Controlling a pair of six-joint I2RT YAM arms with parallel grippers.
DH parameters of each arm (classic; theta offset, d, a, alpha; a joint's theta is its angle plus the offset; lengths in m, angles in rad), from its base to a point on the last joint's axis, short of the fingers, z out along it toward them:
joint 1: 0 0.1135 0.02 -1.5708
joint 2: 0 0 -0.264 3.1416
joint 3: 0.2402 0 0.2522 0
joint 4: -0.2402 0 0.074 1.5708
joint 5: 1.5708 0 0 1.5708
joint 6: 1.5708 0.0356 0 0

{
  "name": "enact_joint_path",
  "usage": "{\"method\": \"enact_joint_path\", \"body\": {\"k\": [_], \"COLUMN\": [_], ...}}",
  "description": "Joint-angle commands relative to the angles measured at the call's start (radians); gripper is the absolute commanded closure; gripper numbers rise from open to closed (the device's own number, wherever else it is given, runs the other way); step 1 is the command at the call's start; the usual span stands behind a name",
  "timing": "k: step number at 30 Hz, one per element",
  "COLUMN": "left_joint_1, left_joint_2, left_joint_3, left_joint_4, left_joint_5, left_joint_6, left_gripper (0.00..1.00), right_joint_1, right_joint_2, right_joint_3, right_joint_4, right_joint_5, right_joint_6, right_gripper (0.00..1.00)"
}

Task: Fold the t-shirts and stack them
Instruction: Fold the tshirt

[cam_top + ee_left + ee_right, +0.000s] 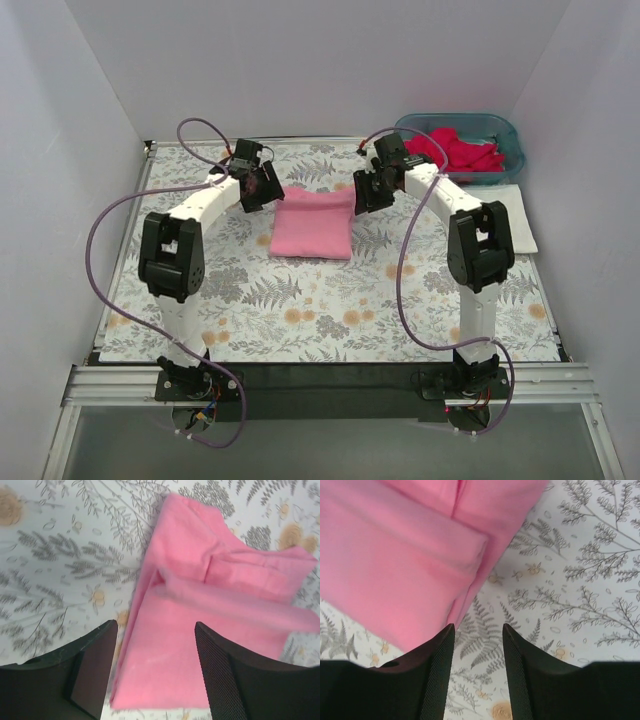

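A light pink t-shirt [313,223] lies folded into a rectangle on the floral cloth at the table's middle back. It also shows in the left wrist view [210,605] and the right wrist view [395,555]. My left gripper [257,187] hovers over its left edge, open and empty [156,630]. My right gripper [366,190] hovers at its right edge, open and empty [478,630], over bare cloth beside the shirt. Several deep pink-red t-shirts [462,150] lie heaped in the basket. A white t-shirt [515,215] lies flat at the right.
The teal basket [510,135] stands at the back right corner. The grey-and-orange floral cloth [330,310] covers the table. White walls close in the left, back and right sides.
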Motion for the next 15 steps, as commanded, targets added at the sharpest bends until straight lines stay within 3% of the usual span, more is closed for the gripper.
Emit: {"method": "enact_joint_path", "body": {"k": [1,3,6,10,15], "left_joint_1": [0.003,-0.001,0.001,-0.001,0.001], "left_joint_2": [-0.220,-0.268,-0.325,-0.308,-0.216], "left_joint_3": [-0.092,-0.146,-0.238,-0.290,-0.215], "left_joint_4": [0.039,0.045,0.068,0.097,0.121], "left_joint_5": [-0.005,0.016,0.021,0.021,0.102], "left_joint_6": [0.038,0.044,0.049,0.060,0.067], "left_gripper": [0.41,0.40,0.24,0.23,0.30], "right_joint_1": [0.009,0.018,0.027,0.015,0.013], "right_joint_2": [-0.145,-0.160,-0.156,-0.115,-0.023], "right_joint_3": [-0.090,-0.112,-0.127,-0.095,0.024], "right_joint_4": [0.165,0.170,0.190,0.213,0.219], "right_joint_5": [-0.096,-0.137,-0.136,-0.148,-0.347], "right_joint_6": [-0.069,-0.104,-0.117,-0.115,-0.112], "right_gripper": [0.57,0.55,0.53,0.50,0.52]}}
